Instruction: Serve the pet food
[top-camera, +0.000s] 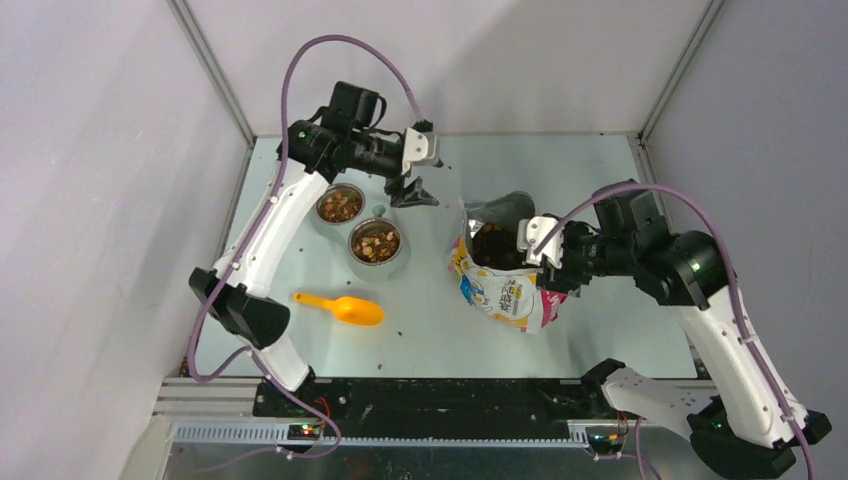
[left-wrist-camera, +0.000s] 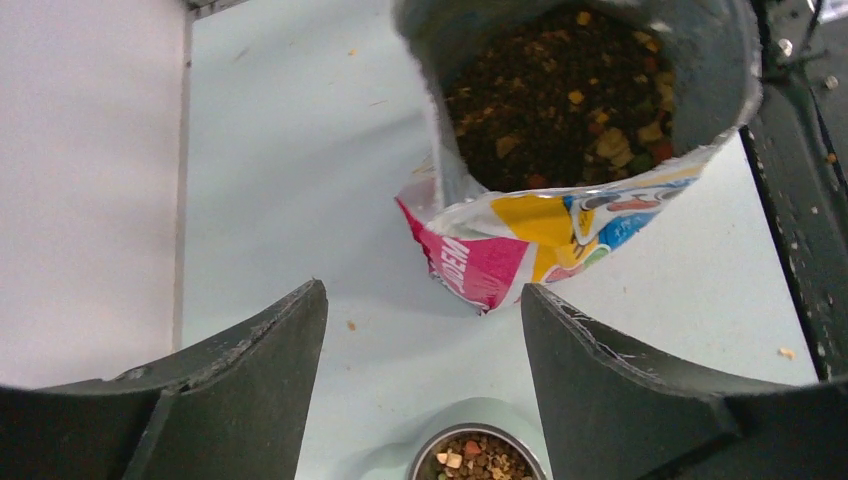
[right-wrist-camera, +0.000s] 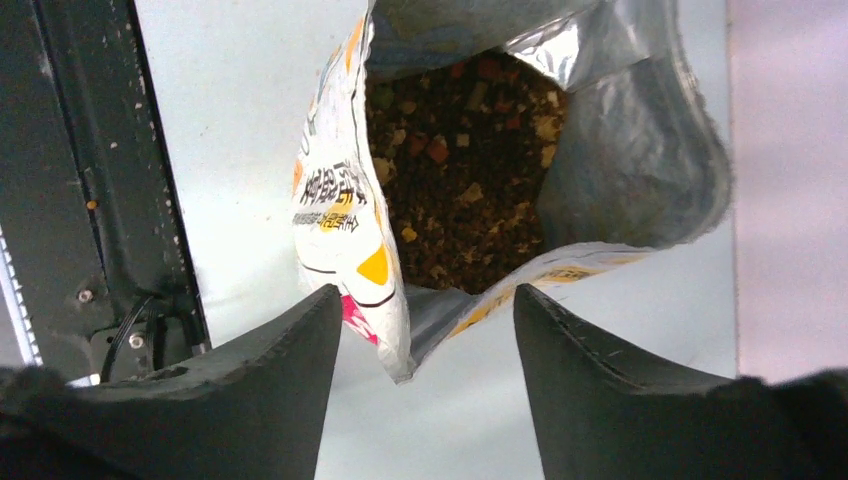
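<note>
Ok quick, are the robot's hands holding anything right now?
Left gripper: open, holding nothing.
Right gripper: open at the bag rim, holding nothing.

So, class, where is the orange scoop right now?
In the top view, the orange scoop lies on the table, left side, towards the arm bases from the nearer steel bowl.
</note>
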